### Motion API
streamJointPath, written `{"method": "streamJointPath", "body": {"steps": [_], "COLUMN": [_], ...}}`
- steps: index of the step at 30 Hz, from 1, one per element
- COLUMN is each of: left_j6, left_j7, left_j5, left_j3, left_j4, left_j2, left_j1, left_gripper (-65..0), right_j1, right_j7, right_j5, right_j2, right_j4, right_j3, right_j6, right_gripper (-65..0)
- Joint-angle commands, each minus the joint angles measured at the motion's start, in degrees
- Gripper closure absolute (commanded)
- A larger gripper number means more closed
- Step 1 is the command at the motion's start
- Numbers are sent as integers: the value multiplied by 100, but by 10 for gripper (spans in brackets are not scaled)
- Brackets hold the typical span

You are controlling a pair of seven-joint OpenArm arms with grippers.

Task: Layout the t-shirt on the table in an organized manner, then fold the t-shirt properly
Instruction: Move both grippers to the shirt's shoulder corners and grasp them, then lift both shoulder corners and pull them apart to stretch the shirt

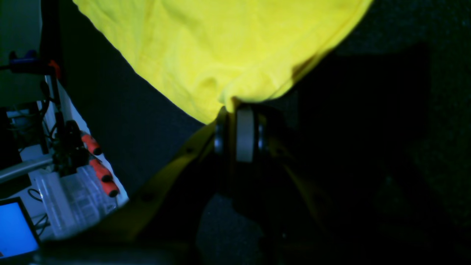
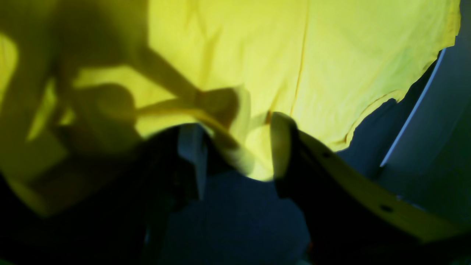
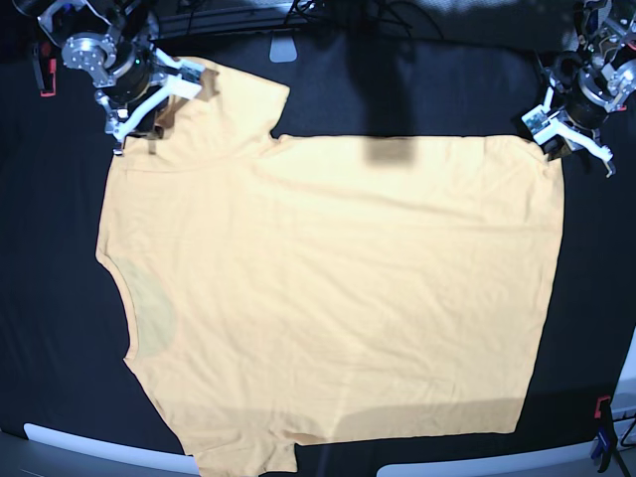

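T-shirt [image 3: 328,298] lies spread flat on the table [image 3: 40,328], neck toward the base view's left, hem toward its right. Right gripper [image 3: 149,99] sits at the far-left sleeve, over its edge. Left gripper [image 3: 556,129] sits at the far-right hem corner, cloth between its jaws.

The t-shirt [image 3: 328,288] runs past the bottom edge of the base view, so its lower sleeve is cut off. Both wrist views crop it to a partial expanse. The right wrist view is blurred and heavily shadowed; the right gripper [image 2: 235,147] shows mostly as dark shapes. Below the left gripper [image 1: 237,110], the table [image 1: 386,147] is lost in darkness.
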Motion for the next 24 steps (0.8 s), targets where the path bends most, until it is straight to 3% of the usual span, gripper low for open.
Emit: {"method": "streamJointPath", "body": {"steps": [1,6,15,19,24], "left_j6": [15,15,15,17,17], "left_j7": [52,120,120,122,173], "left_j5": [15,15,-2,-304,-697], "left_j3": [-28,-28,-28,-28,-28], "left_j4": [44,44,44,44,199], "left_j2": [-81,-81,-81,-81,-83], "left_j1": [4,13,17,17,162], "left_gripper": [0,0,0,0,0], "right_j1": [96,365,363,337,-20], "right_j7": [70,44,13,-315,-411], "right_j5": [111,396,334,192,201], "right_j2": [33,-142,-146,-70,422], "right_j4": [61,0,-9,-7,195], "right_j3": [17,17,20,20,31], "right_j6": [-39,254,254,260,160], "right_gripper": [-232,-222,0,0,0]}}
